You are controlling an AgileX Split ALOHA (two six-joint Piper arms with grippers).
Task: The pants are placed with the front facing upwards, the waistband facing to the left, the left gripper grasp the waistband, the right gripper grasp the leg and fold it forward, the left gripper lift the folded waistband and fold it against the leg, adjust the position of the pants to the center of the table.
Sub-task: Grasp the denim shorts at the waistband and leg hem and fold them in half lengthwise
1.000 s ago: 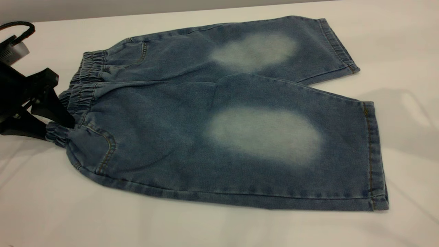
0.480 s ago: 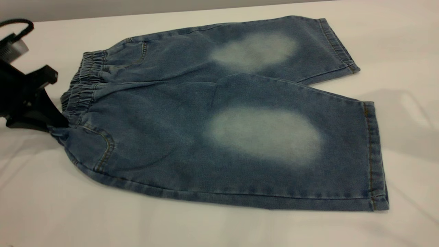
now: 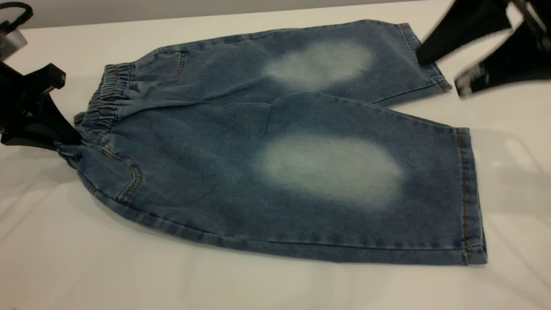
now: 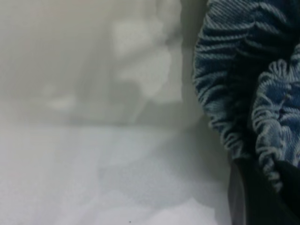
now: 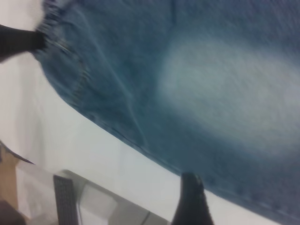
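The blue denim pants (image 3: 275,150) lie flat on the white table (image 3: 129,267), front up, with a pale oval on each leg. Their ruched waistband (image 3: 103,107) points left. My left gripper (image 3: 69,144) is shut on the waistband's near corner, which is slightly raised. In the left wrist view the gathered waistband (image 4: 272,108) runs into a black finger (image 4: 253,197). My right gripper (image 3: 443,71) hangs open at the upper right, above the far leg's hem and not touching it. Its wrist view shows the pants (image 5: 211,84) and fingertips.
The table's front edge shows in the right wrist view, with a dark ribbed object (image 5: 63,201) below it. A grey wall (image 3: 129,8) runs behind the table. Bare tabletop lies in front of the pants and to their right.
My left gripper closed on the waistband corner and drew it slightly left and up. The right gripper came into view at the upper right.
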